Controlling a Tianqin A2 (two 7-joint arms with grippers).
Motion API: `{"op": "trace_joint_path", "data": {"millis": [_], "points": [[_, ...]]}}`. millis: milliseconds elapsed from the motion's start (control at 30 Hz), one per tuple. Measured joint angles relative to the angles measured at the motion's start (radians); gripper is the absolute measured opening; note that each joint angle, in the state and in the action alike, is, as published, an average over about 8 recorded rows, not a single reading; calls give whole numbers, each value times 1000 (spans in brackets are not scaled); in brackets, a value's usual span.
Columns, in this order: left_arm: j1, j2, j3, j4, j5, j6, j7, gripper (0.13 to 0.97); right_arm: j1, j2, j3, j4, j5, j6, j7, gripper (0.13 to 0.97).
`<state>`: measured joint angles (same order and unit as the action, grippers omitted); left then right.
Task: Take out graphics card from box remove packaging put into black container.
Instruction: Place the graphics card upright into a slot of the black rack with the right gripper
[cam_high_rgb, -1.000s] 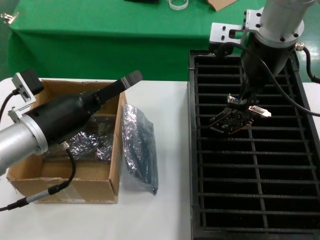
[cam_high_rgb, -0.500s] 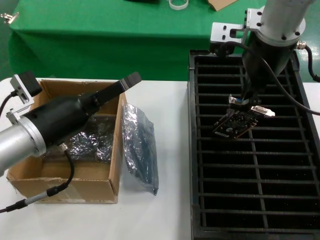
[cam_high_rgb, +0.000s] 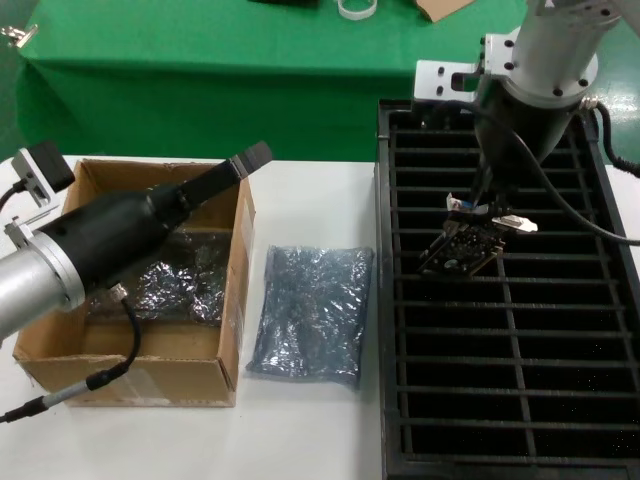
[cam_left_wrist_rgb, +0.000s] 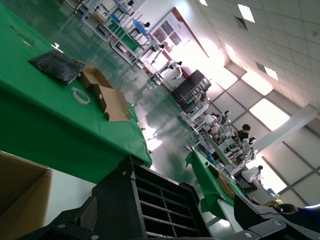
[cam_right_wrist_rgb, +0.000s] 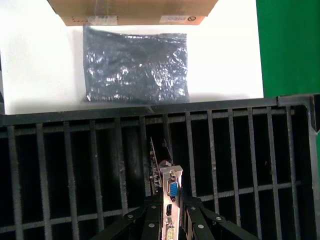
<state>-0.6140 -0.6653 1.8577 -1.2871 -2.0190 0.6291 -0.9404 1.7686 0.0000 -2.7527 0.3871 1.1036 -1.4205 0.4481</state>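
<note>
Left tool (cam_high_rgb: 250, 158): held over the far right corner of the box, at the end of the left arm that is stretched across the box's open top. Nothing is seen in it. Its jaws are parted wide.
Box (cam_high_rgb: 232, 330): brown corrugated cardboard, set at the left of the white tabletop (cam_high_rgb: 310, 430), open at the top. Crinkled silver wrapping (cam_high_rgb: 185, 285) is seen lying inside it.
Packaging (cam_high_rgb: 308, 312): the grey-silver antistatic bag is laid flat on the tabletop between the box and the black container, just beside the box's right wall. It is shown apart from both tools.
Black container (cam_high_rgb: 385, 300): the large ribbed tray is placed at the right of the tabletop, its narrow slots running across it.
Graphics card (cam_high_rgb: 462, 250): held tilted above the slots in the far half of the container, directly under the right tool. In the right wrist view the card (cam_right_wrist_rgb: 167, 187) is seen edge-on, its port bracket clamped between the fingers.
Right tool (cam_high_rgb: 480, 208): pointed downward over the container and closed tightly on the card's bracket end.
</note>
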Motion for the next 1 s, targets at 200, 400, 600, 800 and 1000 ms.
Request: {"op": "trace_joint_path", "data": {"millis": [200, 400, 600, 800, 1000], "points": [[-7, 4, -7, 27, 1, 4, 14, 966, -19, 0, 0, -15, 12, 47, -43, 185], [-15, 8, -14, 54, 0, 11, 31, 966, -44, 0, 0, -21, 11, 85, -78, 185], [-23, 15, -21, 80, 0, 20, 49, 966, -76, 0, 0, -16, 0, 116, -104, 185], [-34, 23, -32, 109, -1, 30, 75, 966, -94, 0, 0, -20, -6, 145, -122, 185], [-46, 27, -42, 136, -1, 39, 99, 966, -93, 0, 0, -37, -6, 167, -128, 199]]}}
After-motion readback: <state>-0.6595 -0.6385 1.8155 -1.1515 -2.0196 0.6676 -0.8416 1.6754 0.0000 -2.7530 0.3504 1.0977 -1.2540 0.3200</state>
